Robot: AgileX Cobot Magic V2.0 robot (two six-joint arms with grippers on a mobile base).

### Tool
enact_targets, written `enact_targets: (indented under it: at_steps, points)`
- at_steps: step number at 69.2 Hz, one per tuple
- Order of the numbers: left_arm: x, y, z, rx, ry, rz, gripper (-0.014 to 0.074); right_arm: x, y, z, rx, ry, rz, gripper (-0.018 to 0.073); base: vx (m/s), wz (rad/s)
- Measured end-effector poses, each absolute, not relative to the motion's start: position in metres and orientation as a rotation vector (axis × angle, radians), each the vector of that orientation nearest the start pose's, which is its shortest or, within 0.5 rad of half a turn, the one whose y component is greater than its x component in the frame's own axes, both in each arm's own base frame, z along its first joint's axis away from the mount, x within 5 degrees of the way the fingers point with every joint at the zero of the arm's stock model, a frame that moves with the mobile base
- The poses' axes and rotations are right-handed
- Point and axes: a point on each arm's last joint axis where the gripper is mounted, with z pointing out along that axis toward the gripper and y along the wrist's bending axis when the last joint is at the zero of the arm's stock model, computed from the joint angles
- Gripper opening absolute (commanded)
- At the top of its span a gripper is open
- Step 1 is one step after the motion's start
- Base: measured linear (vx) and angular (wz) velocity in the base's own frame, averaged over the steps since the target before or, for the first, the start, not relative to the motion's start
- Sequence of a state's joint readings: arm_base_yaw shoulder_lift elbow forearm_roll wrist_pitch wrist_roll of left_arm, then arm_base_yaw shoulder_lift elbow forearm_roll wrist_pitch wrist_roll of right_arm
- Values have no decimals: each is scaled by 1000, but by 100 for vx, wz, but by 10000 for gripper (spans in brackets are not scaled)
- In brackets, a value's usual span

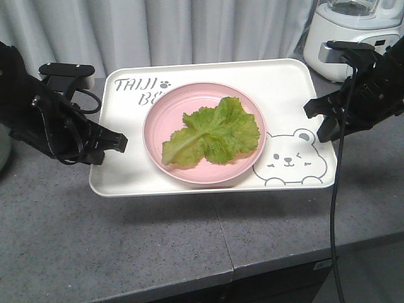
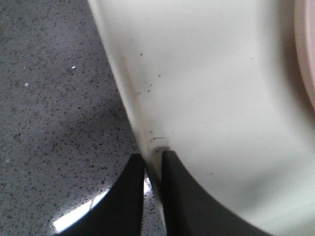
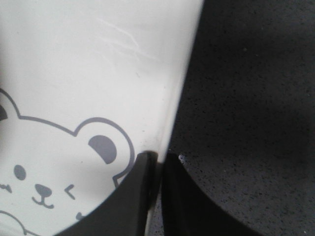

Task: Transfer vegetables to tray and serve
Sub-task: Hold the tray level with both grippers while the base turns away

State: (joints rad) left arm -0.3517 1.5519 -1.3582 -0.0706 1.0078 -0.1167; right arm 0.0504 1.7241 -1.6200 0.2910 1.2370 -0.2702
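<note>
Crinkled green vegetables [image 1: 211, 132] lie on a round pink plate [image 1: 158, 126] in the middle of the cream-white tray [image 1: 126, 161]. A shadow under the tray's front edge shows it held well above the grey counter. My left gripper [image 1: 117, 144] is shut on the tray's left rim. In the left wrist view its two black fingers [image 2: 133, 196] pinch the rim [image 2: 153, 147]. My right gripper [image 1: 315, 117] is shut on the right rim beside the bear drawing [image 1: 289, 159]. The right wrist view shows that rim [image 3: 165, 132] clamped between the fingers [image 3: 187, 196].
A white blender base [image 1: 353, 31] stands at the back right, close behind my right arm. A pale curtain [image 1: 189, 25] hangs behind the tray. The speckled grey counter [image 1: 126, 240] ends in a front edge low in the front view.
</note>
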Motion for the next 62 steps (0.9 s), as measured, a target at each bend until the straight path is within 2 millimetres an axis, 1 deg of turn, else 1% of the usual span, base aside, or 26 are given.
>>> enact_targets:
  at_steps: [62]
  points:
    - [303,-117,320,285,2689,-236,-6,359,43,331,-372,2751,354,-6,0,-19]
